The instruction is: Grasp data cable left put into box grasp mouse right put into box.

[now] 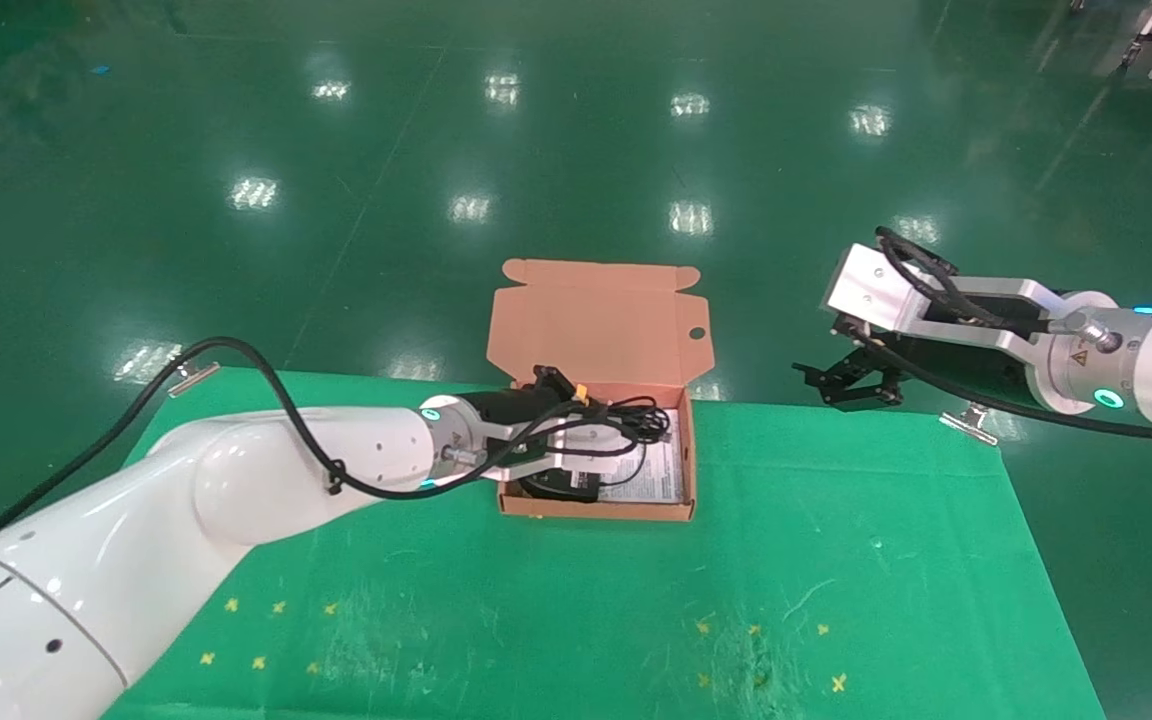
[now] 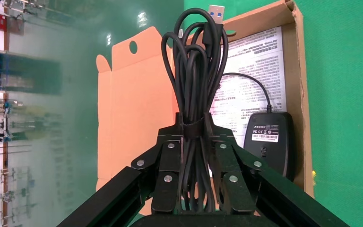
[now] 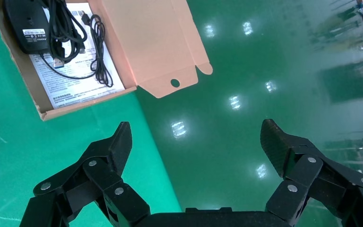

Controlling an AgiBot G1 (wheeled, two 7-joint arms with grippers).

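Head view showed the left gripper reaching into the box, likely to lay its load inside, the right gripper parked off the table's far edge. Left wrist view had it clamped on the data cable, long axis running away from the fingers, silver plug outermost, beside the mouse. Right wrist view showed that claw spread wide, empty.

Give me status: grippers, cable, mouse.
Left gripper shut on cable, over box. Mouse in box, label up. Right gripper open, off table edge.
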